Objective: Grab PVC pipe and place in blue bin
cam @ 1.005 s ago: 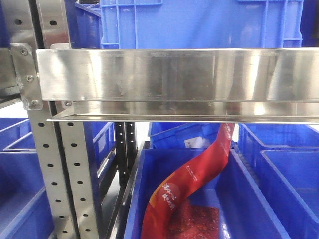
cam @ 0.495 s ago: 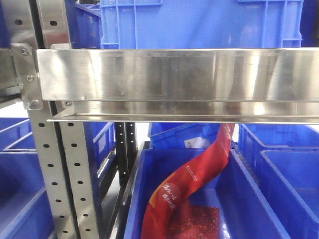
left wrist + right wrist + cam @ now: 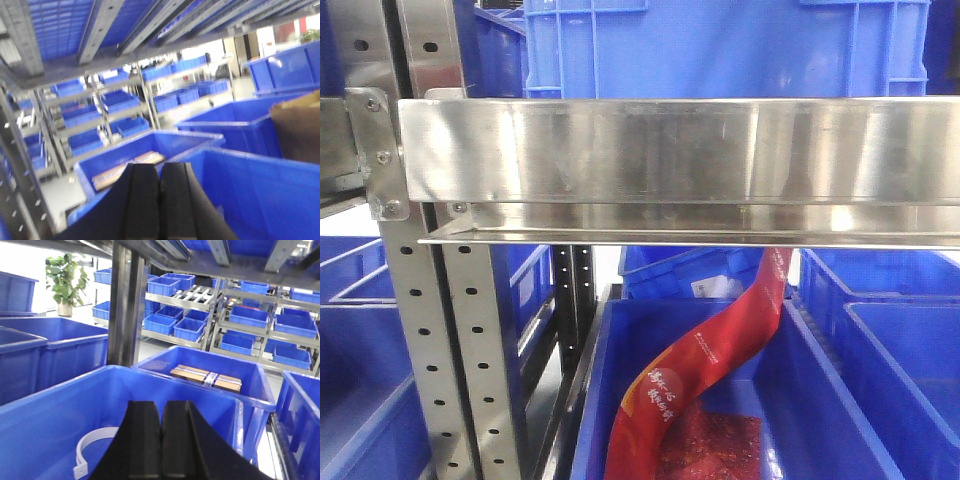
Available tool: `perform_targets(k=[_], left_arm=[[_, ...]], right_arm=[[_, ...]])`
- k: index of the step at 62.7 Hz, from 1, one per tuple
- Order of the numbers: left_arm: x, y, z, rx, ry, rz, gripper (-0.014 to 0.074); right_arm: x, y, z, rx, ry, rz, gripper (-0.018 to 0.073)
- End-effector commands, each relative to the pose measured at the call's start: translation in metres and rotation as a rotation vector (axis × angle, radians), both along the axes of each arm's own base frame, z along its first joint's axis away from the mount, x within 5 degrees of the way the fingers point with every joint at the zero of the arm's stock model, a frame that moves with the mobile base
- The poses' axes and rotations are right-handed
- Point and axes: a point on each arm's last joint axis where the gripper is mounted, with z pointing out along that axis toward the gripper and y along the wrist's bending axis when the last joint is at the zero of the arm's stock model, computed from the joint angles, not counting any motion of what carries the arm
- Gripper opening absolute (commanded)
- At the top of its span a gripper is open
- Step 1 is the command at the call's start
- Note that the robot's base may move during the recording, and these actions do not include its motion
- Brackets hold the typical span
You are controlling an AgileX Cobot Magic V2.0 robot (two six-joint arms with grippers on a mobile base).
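1. The left hand (image 3: 160,172) has its two dark fingers pressed together with nothing between them. The right hand (image 3: 161,410) is closed the same way and is also empty.
2. No clear pipe shows in any view. The nearest candidate is a white curved piece (image 3: 91,449) lying in the blue bin (image 3: 50,425) just below the right hand, left of its fingers. It may be the PVC pipe, though it looks more like a thin band, and only part of it is visible.
3. The front view gives only a steel shelf beam (image 3: 670,150) and a red packet (image 3: 720,350) standing in a bin beneath it.
4. Judged as PVC, the piece should be light, fairly stiff and not fragile. It is probably smooth enough to slip or roll under a loose pinch.
5. The best hold is probably across the middle of the arch, where fingers can pass on either side. The right hand would have to open first.
6. A curved piece may spring or swing when lifted, so a firm pinch near its middle suits better than one at its end.
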Motion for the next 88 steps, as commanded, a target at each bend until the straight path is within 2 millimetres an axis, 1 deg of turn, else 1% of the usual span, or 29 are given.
perform_targets(k=[1, 16, 22, 29, 45, 59, 67, 75, 88], left_arm=[[-0.014, 0.004, 0.016, 0.002, 0.006, -0.001, -0.0111], [-0.043, 0.020, 0.049, -0.038, -0.060, 0.001, -0.0111], [-0.052, 0.026, 0.055, -0.036, -0.055, 0.006, -0.0111], [-0.064, 0.033, 0.058, -0.031, -0.031, 0.011, -0.0111], [-0.092, 0.049, 0.057, -0.034, -0.037, 0.010, -0.0111], [-0.125, 0.067, 0.062, -0.068, -0.054, 0.007, -0.0111], [-0.139, 0.075, 0.062, -0.065, -0.048, 0.010, -0.0111], [-0.148, 0.081, 0.060, -0.051, -0.022, 0.016, -0.0111], [-0.162, 0.088, 0.066, -0.050, -0.068, 0.020, -0.0111]], right_arm=[[-0.016, -0.002, 0.011, -0.013, -0.034, 0.004, -0.0167], [-0.054, -0.008, 0.032, -0.006, -0.087, 0.018, -0.0167], [-0.072, -0.012, 0.035, 0.002, -0.125, 0.014, -0.0167], [-0.094, -0.016, 0.031, 0.011, -0.166, 0.006, -0.0167], [-0.129, -0.023, 0.017, 0.016, -0.196, 0.002, -0.0167], [-0.164, -0.029, 0.020, 0.026, -0.251, 0.009, -0.0167], [-0.175, -0.030, 0.018, 0.020, -0.232, 0.024, -0.0167], [-0.178, -0.028, 0.013, 0.004, -0.175, 0.043, -0.0167], [-0.182, -0.030, 0.016, 0.010, -0.203, 0.039, -0.0167]])
